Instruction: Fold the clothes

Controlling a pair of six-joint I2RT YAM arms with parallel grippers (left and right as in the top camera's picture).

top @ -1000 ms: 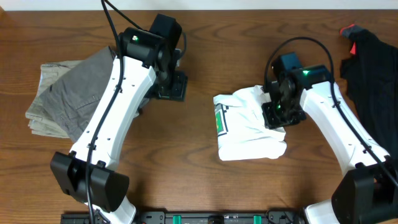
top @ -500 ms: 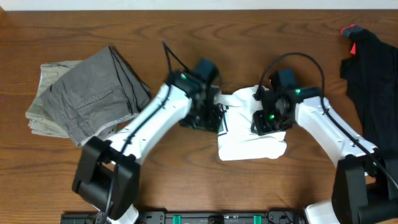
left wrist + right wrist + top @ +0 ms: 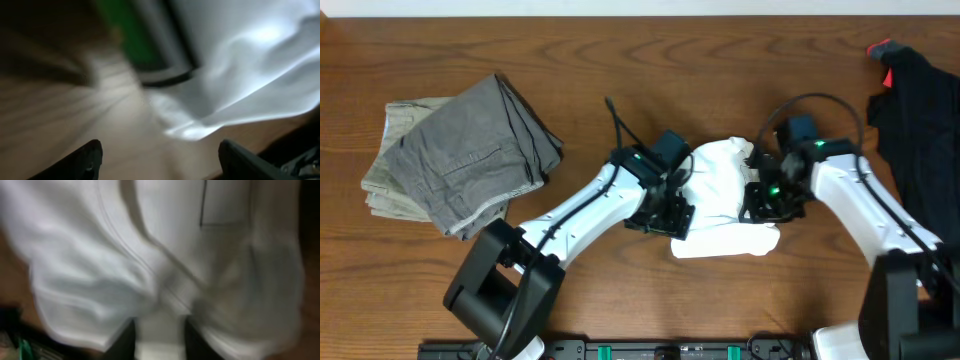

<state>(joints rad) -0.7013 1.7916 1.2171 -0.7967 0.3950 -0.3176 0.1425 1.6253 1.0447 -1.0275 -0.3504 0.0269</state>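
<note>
The white T-shirt (image 3: 720, 180) lies bunched at the table's middle. My left gripper (image 3: 660, 215) is at the shirt's left edge. In the left wrist view its fingers (image 3: 160, 160) are wide open and empty over bare wood, with the shirt's hem (image 3: 240, 65) just ahead. My right gripper (image 3: 767, 200) is on the shirt's right side. In the right wrist view its fingers (image 3: 159, 340) are partly open above the white fabric (image 3: 100, 255). The grey-khaki trousers (image 3: 460, 155) lie folded at the left. The black garment (image 3: 920, 120) lies at the right edge.
A small red piece (image 3: 882, 48) shows at the black garment's top corner. The brown wooden table (image 3: 620, 300) carries all three garments. Both arms' cables arch above the shirt.
My left arm has swung from the back left down to the shirt's left edge, now covering its green-marked part. The right gripper shifted slightly down, still on the shirt.
</note>
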